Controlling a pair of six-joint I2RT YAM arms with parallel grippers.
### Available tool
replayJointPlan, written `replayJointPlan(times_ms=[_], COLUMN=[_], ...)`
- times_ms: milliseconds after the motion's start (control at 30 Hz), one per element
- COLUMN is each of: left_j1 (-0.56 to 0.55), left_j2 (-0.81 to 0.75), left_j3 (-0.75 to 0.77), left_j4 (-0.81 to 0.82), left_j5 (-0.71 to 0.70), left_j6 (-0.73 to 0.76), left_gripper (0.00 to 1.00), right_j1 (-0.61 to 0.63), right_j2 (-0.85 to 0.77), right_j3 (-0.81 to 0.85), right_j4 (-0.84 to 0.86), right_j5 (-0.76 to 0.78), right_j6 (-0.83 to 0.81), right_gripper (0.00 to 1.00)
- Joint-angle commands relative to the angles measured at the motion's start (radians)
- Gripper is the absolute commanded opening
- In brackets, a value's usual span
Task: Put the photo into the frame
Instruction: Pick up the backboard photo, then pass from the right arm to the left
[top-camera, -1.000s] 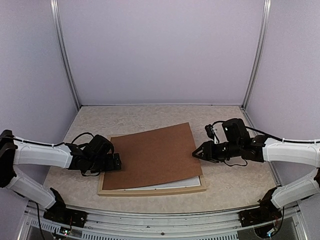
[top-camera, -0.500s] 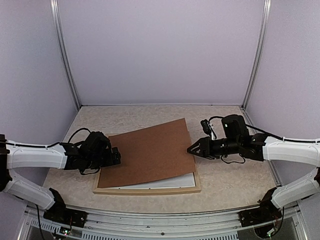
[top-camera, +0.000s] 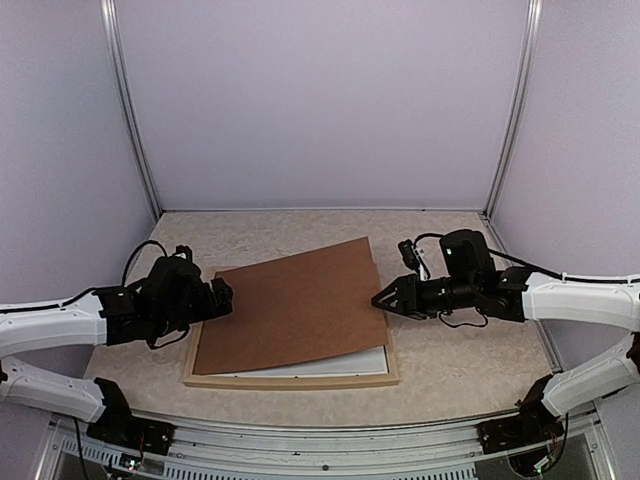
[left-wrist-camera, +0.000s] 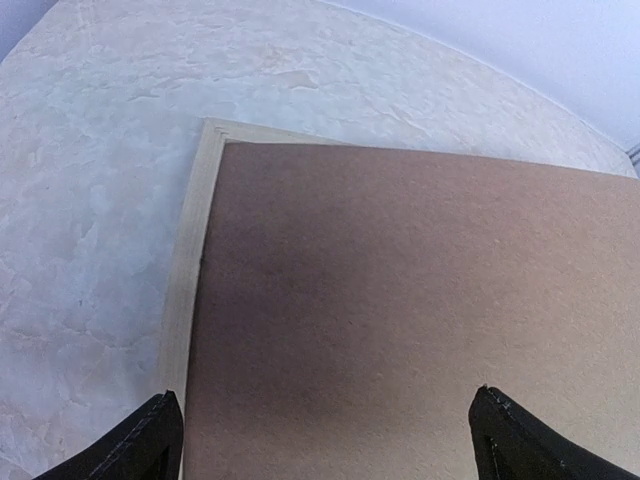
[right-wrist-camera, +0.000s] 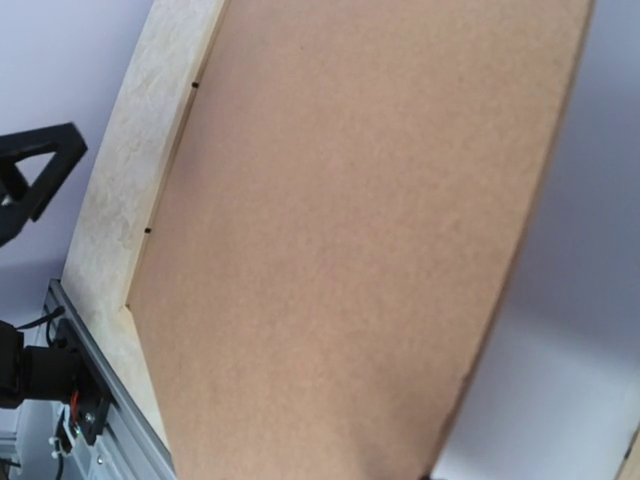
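Left gripper (top-camera: 222, 297) shifted back-left; frame (top-camera: 290, 380) just right of it.

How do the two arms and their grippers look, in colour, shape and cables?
Both the left arm and the right arm have white tubular links with black joints and wrist housings. The left gripper and the right gripper are black, with tapering, pointed fingers. A thin black cable loops at each wrist. No markings are readable.
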Motion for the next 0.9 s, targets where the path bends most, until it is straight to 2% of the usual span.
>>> replayJointPlan(times_ms=[0, 200, 400, 867], left_j1=[-0.091, -0.255, -0.338, -0.537], left_j2=[-0.050, -0.117, -0.157, 0.010], left_j3=[0.004, -0.036, -0.066, -0.011], left_j4=[0.030, 0.153, 0.226, 0.305], left_j5=[-0.058, -0.055, 0.018, 0.023], left_j6=[0.097, 0.230, 0.360, 0.600], left_gripper=[0.99, 0.99, 0.99, 0.99], right_j1=[0.019, 0.027, 0.037, 0.049], right_j2=[0.014, 0.031, 0.045, 0.060], right_j3=[0.042, 0.060, 0.073, 0.071], right_j4=[0.060, 0.058, 0.056, 0.056], right_j5=[-0.033, -0.035, -0.031, -0.017], right_j6=[0.009, 0.009, 0.013, 0.023], right_gripper=[0.40, 0.40, 0.40, 0.39])
